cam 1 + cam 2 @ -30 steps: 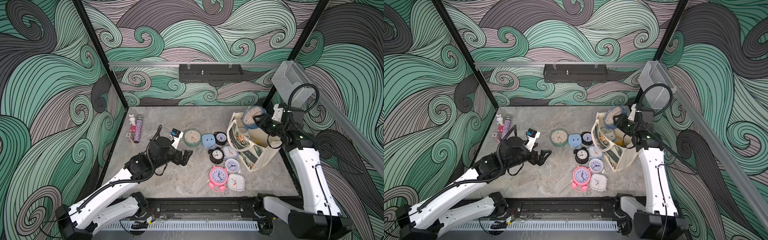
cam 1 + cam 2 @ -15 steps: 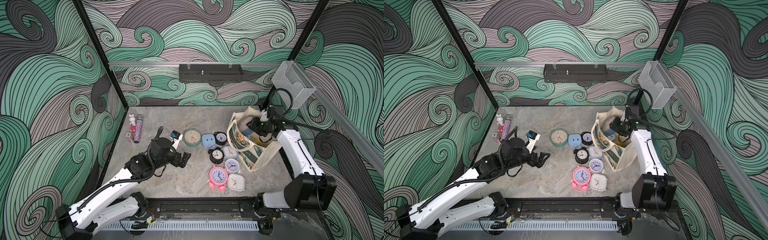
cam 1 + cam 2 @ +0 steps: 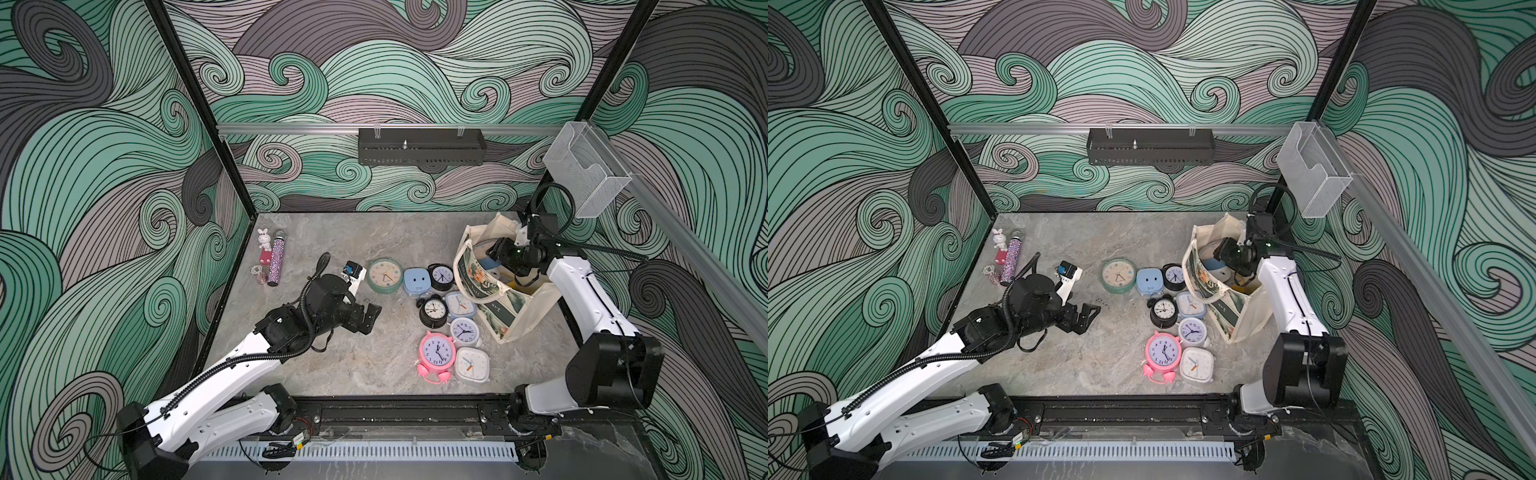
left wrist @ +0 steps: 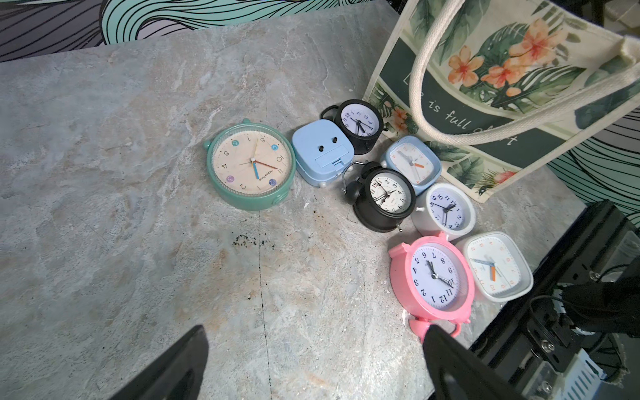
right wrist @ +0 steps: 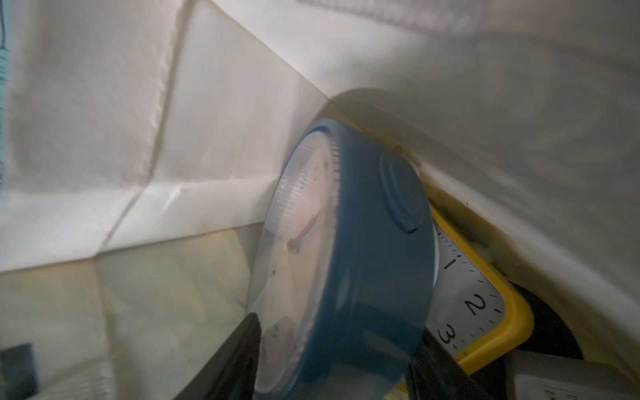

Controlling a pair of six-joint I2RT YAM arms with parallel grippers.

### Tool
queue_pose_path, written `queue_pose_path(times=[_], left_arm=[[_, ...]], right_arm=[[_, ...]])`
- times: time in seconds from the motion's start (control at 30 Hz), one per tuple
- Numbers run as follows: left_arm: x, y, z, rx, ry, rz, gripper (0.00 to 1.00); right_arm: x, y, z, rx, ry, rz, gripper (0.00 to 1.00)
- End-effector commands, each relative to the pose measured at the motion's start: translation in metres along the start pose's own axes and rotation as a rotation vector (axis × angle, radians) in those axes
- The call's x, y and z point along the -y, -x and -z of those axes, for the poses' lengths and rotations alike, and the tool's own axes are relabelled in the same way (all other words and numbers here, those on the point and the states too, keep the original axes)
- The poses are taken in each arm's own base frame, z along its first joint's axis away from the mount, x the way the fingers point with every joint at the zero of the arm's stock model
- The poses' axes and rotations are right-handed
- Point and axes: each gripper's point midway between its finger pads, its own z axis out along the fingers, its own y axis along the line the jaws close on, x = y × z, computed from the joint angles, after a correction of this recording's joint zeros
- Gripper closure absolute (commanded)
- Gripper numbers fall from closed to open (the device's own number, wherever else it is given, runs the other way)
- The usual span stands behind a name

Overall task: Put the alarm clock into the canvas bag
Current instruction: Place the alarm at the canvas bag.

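Right wrist view looks inside the canvas bag [image 5: 207, 138], where the blue alarm clock [image 5: 346, 249] stands on edge directly between the jaws of the right gripper [image 5: 332, 343], its back against a yellow clock [image 5: 512, 311]. Blur hides whether the jaws pinch it or stand just clear. In both top views the bag sits at the right middle of the frame, with that gripper sunk in its mouth. The next move is probably to let go and lift straight out. The left gripper [image 3: 368, 319], jaws wide apart and empty, hovers left of centre, well apart from the bag.
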Motion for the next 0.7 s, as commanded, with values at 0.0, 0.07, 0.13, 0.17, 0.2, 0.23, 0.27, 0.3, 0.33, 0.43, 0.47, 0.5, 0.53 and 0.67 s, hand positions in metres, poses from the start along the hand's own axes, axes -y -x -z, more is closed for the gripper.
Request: queue_pose_path(times=[0.0,0.07,0.13,0.17,0.2,0.23,0.27,0.3,0.33,0.43,0.47,0.5,0.53,0.67], left_arm=[[-0.007,0.012,0.004,0.012,0.037,0.018,0.01],[-0.01,0.015,0.0,0.004,0.053,0.036,0.01],[-0.012,0.016,-0.004,-0.017,0.06,0.051,0.01],[-0.013,0.016,-0.007,-0.03,0.063,0.058,0.01],[-0.013,0.017,-0.01,-0.04,0.066,0.065,0.01],[-0.015,0.018,-0.013,-0.052,0.072,0.077,0.01],[-0.017,0.02,-0.016,-0.063,0.078,0.088,0.01],[-0.019,0.021,-0.02,-0.072,0.083,0.102,0.01],[-0.022,0.024,-0.024,-0.086,0.094,0.12,0.01],[-0.031,0.031,-0.04,-0.132,0.104,0.179,0.01],[-0.036,0.034,-0.047,-0.15,0.112,0.203,0.01],[-0.041,0.035,-0.054,-0.167,0.119,0.219,0.01],[-0.047,0.038,-0.063,-0.186,0.128,0.234,0.01],[-0.075,0.04,-0.105,-0.293,0.187,0.287,0.07]], right_arm=[[0.003,-0.004,0.011,0.011,-0.024,0.023,0.3],[0.001,-0.002,0.016,0.026,-0.018,0.03,0.25],[-0.004,0.0,0.025,0.048,-0.009,0.043,0.19],[-0.007,0.002,0.032,0.067,-0.006,0.054,0.16],[-0.01,0.003,0.037,0.08,-0.002,0.06,0.14],[-0.014,0.003,0.042,0.094,0.007,0.069,0.12],[-0.017,0.003,0.047,0.105,0.014,0.08,0.1],[-0.019,0.003,0.051,0.114,0.018,0.087,0.08],[-0.021,0.002,0.056,0.124,0.023,0.093,0.07],[-0.027,0.0,0.068,0.151,0.039,0.111,0.05],[-0.029,-0.001,0.072,0.163,0.044,0.121,0.04],[-0.03,-0.001,0.076,0.172,0.045,0.128,0.04],[-0.033,-0.003,0.081,0.184,0.049,0.142,0.03],[-0.048,-0.013,0.095,0.222,0.064,0.207,0.0]])
